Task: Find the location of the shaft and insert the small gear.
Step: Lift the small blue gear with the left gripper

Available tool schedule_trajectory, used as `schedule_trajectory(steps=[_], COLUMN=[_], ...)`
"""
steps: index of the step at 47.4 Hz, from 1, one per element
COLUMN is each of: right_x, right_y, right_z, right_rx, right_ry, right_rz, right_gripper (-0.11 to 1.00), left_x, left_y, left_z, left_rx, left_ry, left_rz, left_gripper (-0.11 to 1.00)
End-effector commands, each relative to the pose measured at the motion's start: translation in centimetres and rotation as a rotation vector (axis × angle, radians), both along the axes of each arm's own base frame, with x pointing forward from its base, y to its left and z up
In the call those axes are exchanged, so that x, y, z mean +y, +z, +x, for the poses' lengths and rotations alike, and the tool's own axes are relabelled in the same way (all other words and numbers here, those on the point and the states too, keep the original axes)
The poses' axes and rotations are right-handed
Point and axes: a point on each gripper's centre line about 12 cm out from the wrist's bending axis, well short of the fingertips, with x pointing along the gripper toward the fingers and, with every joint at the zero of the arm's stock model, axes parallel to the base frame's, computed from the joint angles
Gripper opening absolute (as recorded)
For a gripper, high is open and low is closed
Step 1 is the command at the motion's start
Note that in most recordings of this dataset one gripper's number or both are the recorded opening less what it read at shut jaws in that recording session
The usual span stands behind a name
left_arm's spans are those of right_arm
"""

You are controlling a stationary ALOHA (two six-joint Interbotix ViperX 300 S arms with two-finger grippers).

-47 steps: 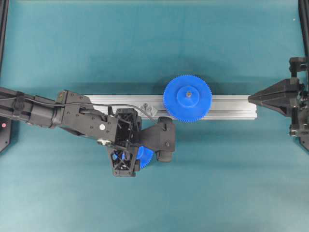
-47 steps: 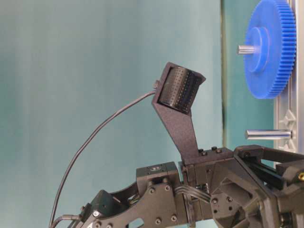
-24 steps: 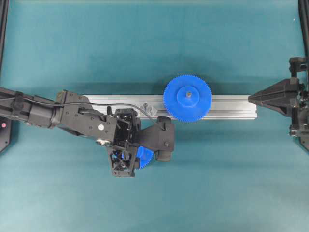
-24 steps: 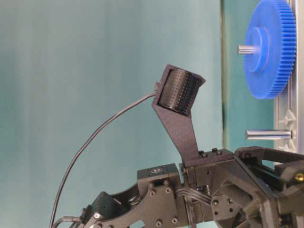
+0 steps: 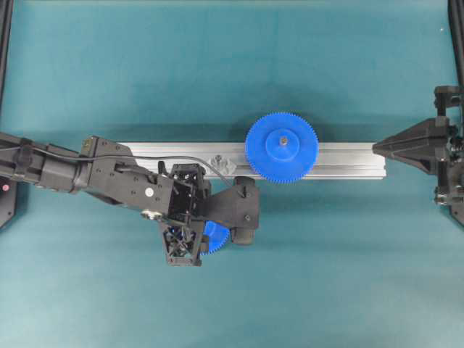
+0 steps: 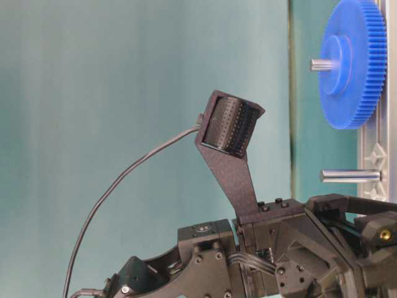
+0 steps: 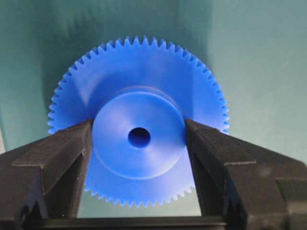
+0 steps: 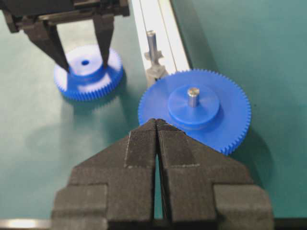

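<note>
The small gear (image 7: pixel 144 112), blue with a raised hub, lies flat on the teal mat (image 5: pixel 217 237) in front of the rail. My left gripper (image 7: pixel 138 130) points down over it, and both fingers press the sides of its hub (image 8: pixel 85 64). The shaft (image 5: pixel 217 159) stands upright on the rail just behind that gripper (image 5: pixel 205 235); it shows as a thin grey pin on a silver bracket (image 8: pixel 152 45) and again in the table-level view (image 6: pixel 350 176). My right gripper (image 8: pixel 157 120) is shut and empty, and it hovers at the rail's right end (image 5: pixel 375 147).
A wider blue gear (image 5: pixel 281 147) sits on its own pin on the aluminium rail (image 5: pixel 341 159), right of the shaft, and it stands well short of the right gripper's tips (image 8: pixel 225 120). The teal mat (image 5: pixel 232 65) extends behind and in front of the rail.
The left jaws have closed in onto the small gear's hub, and the left wrist has shifted slightly. The right arm has not moved.
</note>
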Motion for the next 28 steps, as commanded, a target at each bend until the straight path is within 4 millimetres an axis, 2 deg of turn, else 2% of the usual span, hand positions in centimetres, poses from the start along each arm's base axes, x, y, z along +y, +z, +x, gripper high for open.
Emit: schedule_trajectory(steps=[1, 24, 28], right_x=[-0.07, -0.07, -0.07], right_y=[0.27, 0.1, 0.13], right_z=[0.17, 0.14, 0.13], right_rx=[-0.008, -0.007, -0.008], right_ry=[-0.006, -0.006, -0.006], right_rz=[0.008, 0.008, 0.006], right_gripper=[-0.01, -0.01, -0.01], left_x=[0.16, 0.09, 0.13], left_y=[-0.12, 0.06, 0.6], left_z=[-0.09, 0.0, 0.15], left_rx=[0.003, 0.0, -0.013], left_ry=[-0.002, -0.006, -0.004], left_rz=[0.004, 0.004, 0.003], left_gripper=[0.64, 0.64, 0.64])
